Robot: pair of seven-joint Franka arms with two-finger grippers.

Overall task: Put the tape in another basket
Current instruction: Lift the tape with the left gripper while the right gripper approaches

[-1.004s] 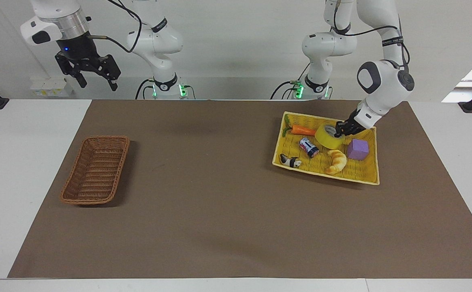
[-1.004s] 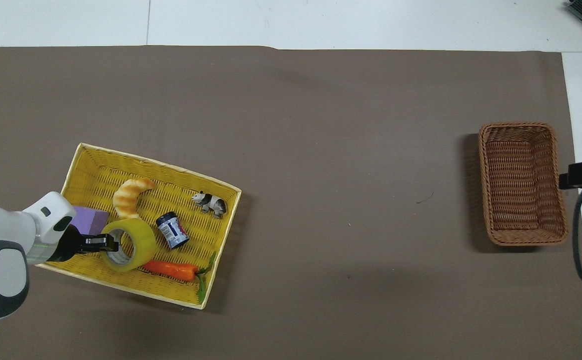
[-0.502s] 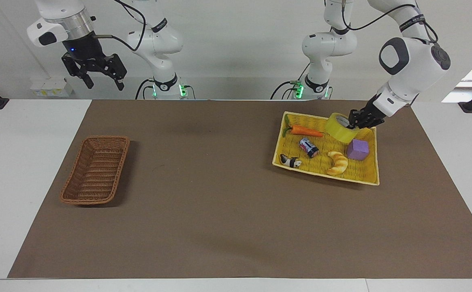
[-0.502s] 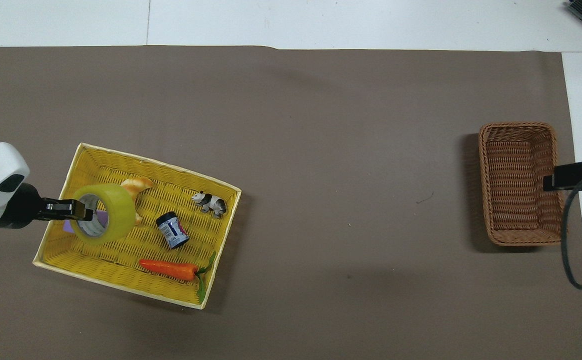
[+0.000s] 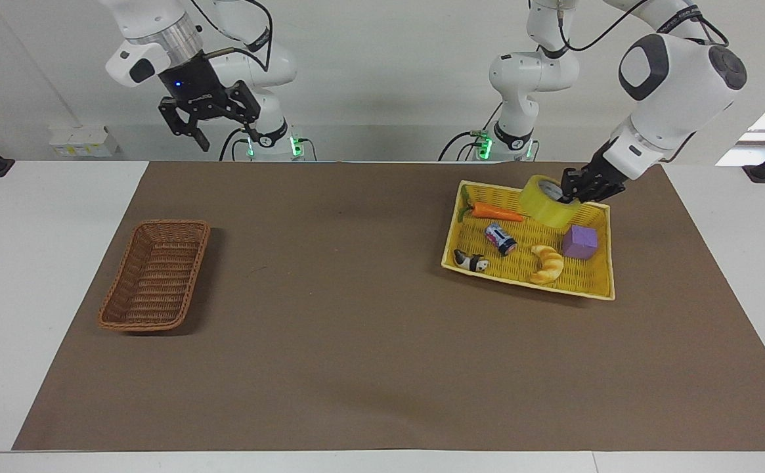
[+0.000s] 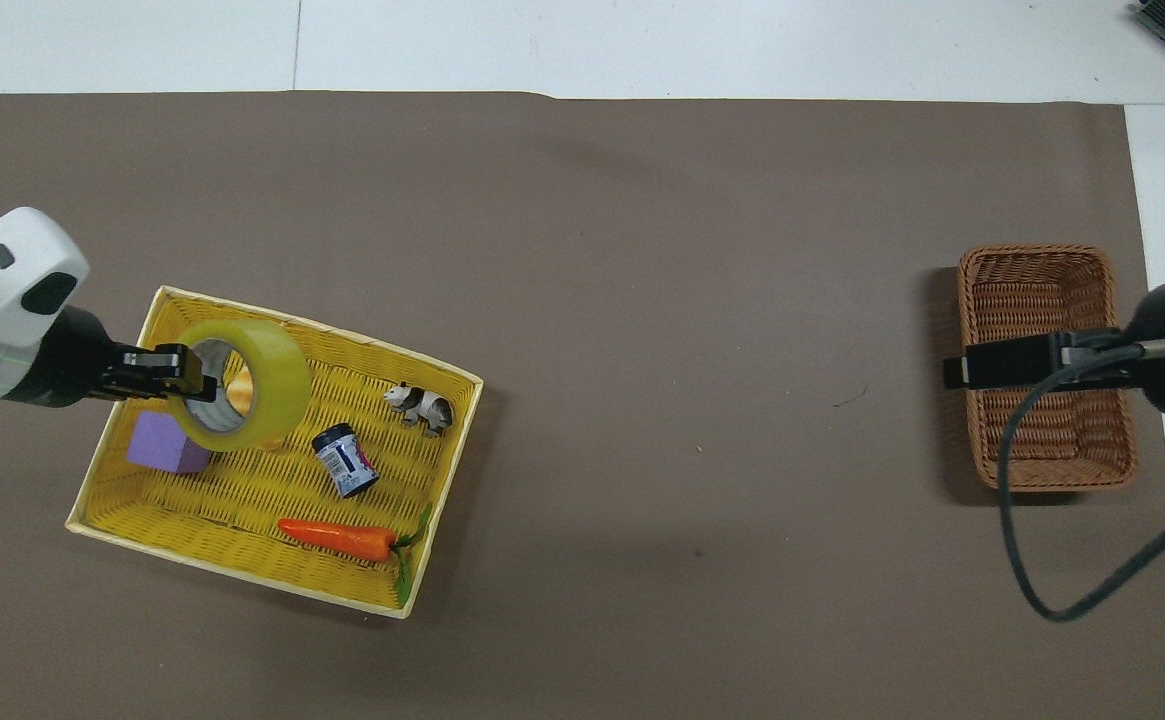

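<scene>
The yellow tape [image 5: 548,202] [image 6: 282,385] hangs tilted in the air over the yellow tray [image 5: 586,272] [image 6: 232,490], clear of the tray floor. My left gripper [image 5: 569,187] [image 6: 182,372] is shut on the roll's wall, one finger inside the pale core. The brown wicker basket [image 5: 171,223] [image 6: 1037,252] sits with nothing in it at the right arm's end of the table. My right gripper [image 5: 228,135] [image 6: 972,372] is open and holds nothing, raised high in the air; from overhead it overlaps the basket's edge.
In the yellow tray lie an orange carrot [image 5: 497,211] [image 6: 337,538], a small can [image 5: 500,238] [image 6: 345,460], a panda figure [image 5: 471,261] [image 6: 420,403], a croissant toy [image 5: 547,261] and a purple cube [image 5: 580,242] [image 6: 167,442]. A brown mat covers the table.
The left gripper has lifted the tape off the tray floor and carried it higher. The right arm has swung from the table's end toward the middle, still open.
</scene>
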